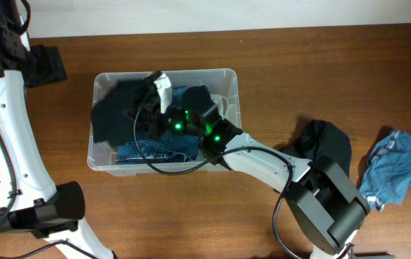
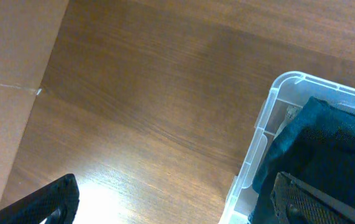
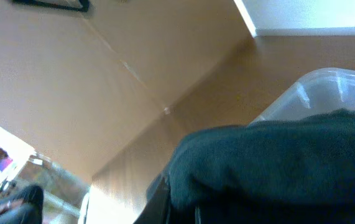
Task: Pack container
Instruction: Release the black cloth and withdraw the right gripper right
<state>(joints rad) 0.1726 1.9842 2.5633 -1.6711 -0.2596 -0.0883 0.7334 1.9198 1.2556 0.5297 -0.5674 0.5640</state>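
The container (image 1: 228, 80) is a clear plastic bin on the wooden table, left of centre. It holds a black garment (image 1: 113, 114) on the left and blue jeans (image 1: 156, 151) at the front. My right gripper (image 1: 142, 108) reaches into the bin from the right. In the right wrist view the black garment (image 3: 276, 162) covers the jaws and seems pinched between them. My left gripper (image 1: 47, 66) hovers over the table beyond the bin's far left corner. It is open and empty in the left wrist view (image 2: 177, 205), where the bin's corner (image 2: 283, 84) shows.
A second black garment (image 1: 329, 144) lies on the table right of the bin, partly under the right arm. A blue denim garment (image 1: 401, 167) lies at the far right. The table's back edge runs along the top of the overhead view.
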